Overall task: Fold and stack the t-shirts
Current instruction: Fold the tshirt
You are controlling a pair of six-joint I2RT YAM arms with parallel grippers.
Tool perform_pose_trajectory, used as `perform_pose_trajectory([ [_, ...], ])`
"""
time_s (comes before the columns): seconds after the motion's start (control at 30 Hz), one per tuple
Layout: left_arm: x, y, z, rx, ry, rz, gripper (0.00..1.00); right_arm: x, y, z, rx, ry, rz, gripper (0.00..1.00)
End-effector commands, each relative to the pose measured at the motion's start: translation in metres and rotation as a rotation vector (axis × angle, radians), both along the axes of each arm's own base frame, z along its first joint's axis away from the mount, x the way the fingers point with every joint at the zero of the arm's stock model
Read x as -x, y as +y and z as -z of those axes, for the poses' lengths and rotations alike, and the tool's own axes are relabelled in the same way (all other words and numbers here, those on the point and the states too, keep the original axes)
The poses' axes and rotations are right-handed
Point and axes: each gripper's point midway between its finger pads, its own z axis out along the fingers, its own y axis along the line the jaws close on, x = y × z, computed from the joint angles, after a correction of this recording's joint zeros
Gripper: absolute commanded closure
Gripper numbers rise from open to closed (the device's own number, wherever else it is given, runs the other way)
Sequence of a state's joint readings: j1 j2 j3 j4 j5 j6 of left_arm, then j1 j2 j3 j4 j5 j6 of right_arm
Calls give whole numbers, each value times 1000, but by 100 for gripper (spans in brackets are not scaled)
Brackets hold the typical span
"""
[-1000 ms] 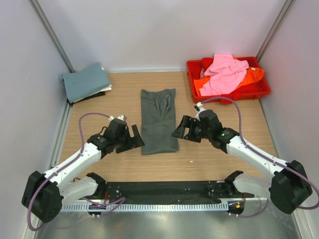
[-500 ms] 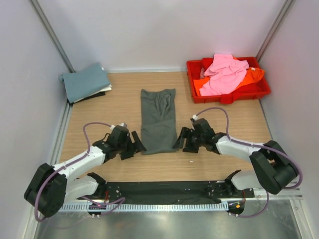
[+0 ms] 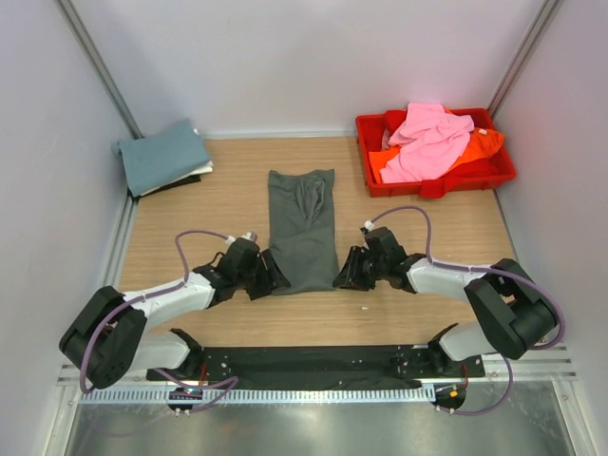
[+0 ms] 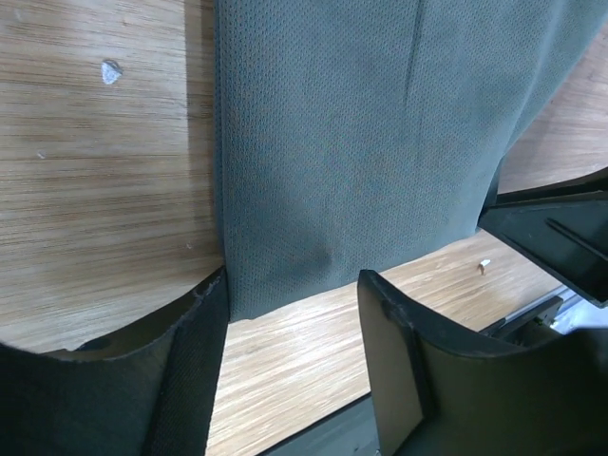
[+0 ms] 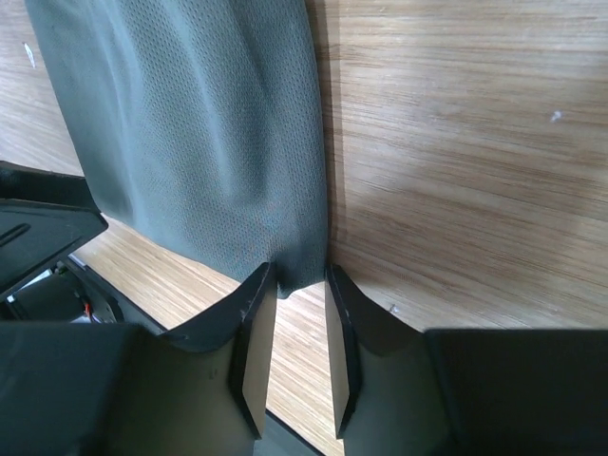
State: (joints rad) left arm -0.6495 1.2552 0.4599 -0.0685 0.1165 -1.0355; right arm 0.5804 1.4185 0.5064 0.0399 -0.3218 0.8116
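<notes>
A dark grey t-shirt (image 3: 302, 228) lies folded into a long strip in the middle of the table. My left gripper (image 3: 270, 278) is low at its near left corner. In the left wrist view the jaws are open, and the shirt's hem (image 4: 285, 275) lies just past the fingertips (image 4: 207, 313). My right gripper (image 3: 343, 275) is at the near right corner. Its jaws stand close together astride that corner (image 5: 302, 266), and a narrow gap shows between the pads (image 5: 256, 342). Pink (image 3: 427, 142) and orange (image 3: 486, 142) t-shirts lie heaped in the tray. A folded teal t-shirt (image 3: 161, 157) tops a white one (image 3: 197, 173).
The red tray (image 3: 432, 186) stands at the back right against the side wall. The folded stack sits in the back left corner. A small white speck (image 3: 363, 308) lies on the wood near the right gripper. Side walls close in the table.
Both grippers have come down and inward from beside the grey shirt to its two near corners. Both pairs of jaws have narrowed, the right more than the left.
</notes>
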Motion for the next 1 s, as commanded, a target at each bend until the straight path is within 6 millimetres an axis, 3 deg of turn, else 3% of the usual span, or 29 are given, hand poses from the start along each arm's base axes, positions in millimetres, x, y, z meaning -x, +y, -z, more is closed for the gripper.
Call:
perform_pose_trajectory([
  [0.0,3,0,6,-24,13,-1,44,-1,2,0,-7,-17,-7,68],
  [0.13,4,2,9,-29,12,-6,54,-2,1,0,-1,-23,-2,74],
  [0.2,6,3,12,-34,16,-5,66,-2,1,2,-3,-21,-4,77],
  [0.23,4,2,12,-31,10,-6,71,-2,2,3,-5,-19,-5,83],
  [0.3,3,0,12,-28,4,-2,89,-2,3,4,-12,-16,-11,94],
  [0.37,4,-3,11,-25,5,8,100,0,5,3,-24,-13,-20,99],
  [0.6,21,-9,-6,-48,-7,43,100,15,-2,-21,-48,-42,-22,98],
  [0.73,41,-11,-25,-26,-9,48,100,41,-10,-48,-87,-82,-31,98],
  [0.77,48,-15,-37,-1,-26,66,100,51,-13,-47,-77,-62,-38,99],
  [0.97,62,-3,-60,-6,-31,51,100,79,-20,-74,-123,-84,-25,99],
])
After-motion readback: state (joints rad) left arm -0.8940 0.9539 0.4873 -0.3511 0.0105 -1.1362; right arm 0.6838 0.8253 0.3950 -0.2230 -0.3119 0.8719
